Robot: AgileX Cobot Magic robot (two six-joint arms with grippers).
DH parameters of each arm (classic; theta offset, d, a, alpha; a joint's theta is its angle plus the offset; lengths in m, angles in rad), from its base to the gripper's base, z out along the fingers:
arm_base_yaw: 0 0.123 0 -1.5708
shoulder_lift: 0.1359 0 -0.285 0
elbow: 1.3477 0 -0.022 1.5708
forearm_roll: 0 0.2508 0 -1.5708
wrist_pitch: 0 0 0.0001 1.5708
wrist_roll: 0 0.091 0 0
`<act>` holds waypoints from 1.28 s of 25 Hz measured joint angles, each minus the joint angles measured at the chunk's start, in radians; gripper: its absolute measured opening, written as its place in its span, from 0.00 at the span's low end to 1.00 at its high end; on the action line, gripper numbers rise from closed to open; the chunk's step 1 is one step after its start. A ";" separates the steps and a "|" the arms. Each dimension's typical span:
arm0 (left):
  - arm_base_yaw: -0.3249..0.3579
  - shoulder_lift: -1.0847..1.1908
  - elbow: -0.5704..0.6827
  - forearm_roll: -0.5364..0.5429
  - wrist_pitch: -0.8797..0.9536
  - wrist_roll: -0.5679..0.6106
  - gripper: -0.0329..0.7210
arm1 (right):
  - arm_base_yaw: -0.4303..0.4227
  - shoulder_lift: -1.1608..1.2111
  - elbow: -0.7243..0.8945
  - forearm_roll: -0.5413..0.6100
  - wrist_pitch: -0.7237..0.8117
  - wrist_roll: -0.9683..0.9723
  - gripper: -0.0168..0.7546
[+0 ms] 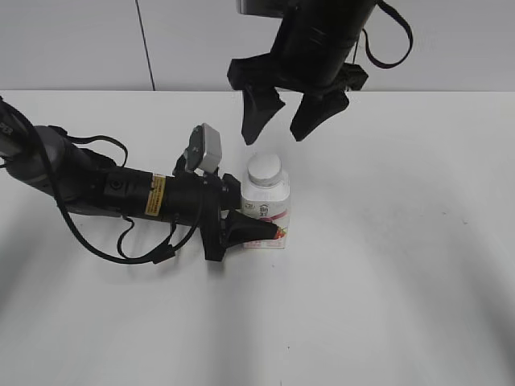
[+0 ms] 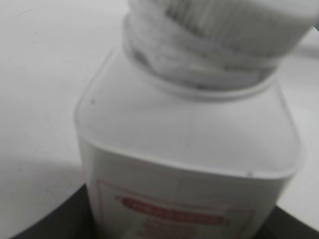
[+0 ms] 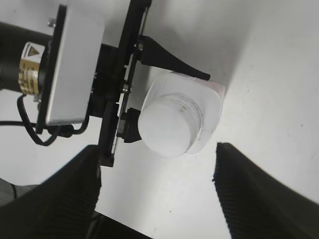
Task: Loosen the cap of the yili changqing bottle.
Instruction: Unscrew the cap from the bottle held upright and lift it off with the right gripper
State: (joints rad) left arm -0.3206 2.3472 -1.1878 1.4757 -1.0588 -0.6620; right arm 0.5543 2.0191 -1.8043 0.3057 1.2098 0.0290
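The yili changqing bottle [image 1: 266,211] is standing upright near the middle of the white desk [image 1: 386,281], its cap [image 1: 265,168] sitting on the neck. The left pincer [image 1: 256,231] is lying low along the desk and gripping the bottle's lower body, one black finger [image 1: 251,230] crossing the label and covering part of it; the other finger is showing in the right wrist view behind the bottle. In the left wrist view the bottle [image 2: 189,149] is filling the picture out of focus, the cap [image 2: 224,22] is being cut off at the top edge, and the label text is too blurred to read. The right pincer [image 1: 278,125] is hanging above the cap, jaws spread apart, touching nothing; its arm is running out of the exterior view at the top. A pale grey wall [image 1: 80,44] is rising behind the desk
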 joint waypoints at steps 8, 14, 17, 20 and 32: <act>0.000 0.000 0.000 0.000 0.000 0.000 0.56 | 0.000 0.015 0.000 0.000 0.001 0.265 0.74; 0.000 0.000 0.000 0.000 0.000 -0.002 0.55 | 0.000 0.055 0.000 0.002 0.002 0.305 0.74; 0.000 0.000 0.000 -0.001 0.000 -0.003 0.55 | 0.000 0.064 0.000 0.000 0.002 0.310 0.74; 0.000 0.000 0.000 -0.002 0.000 -0.003 0.55 | 0.000 0.064 0.000 -0.002 -0.012 0.317 0.74; 0.000 0.000 0.000 -0.003 0.000 -0.003 0.55 | 0.000 0.069 0.000 0.011 -0.043 0.323 0.74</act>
State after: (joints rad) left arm -0.3206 2.3472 -1.1878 1.4728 -1.0588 -0.6652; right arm 0.5543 2.0885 -1.8043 0.3167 1.1663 0.3515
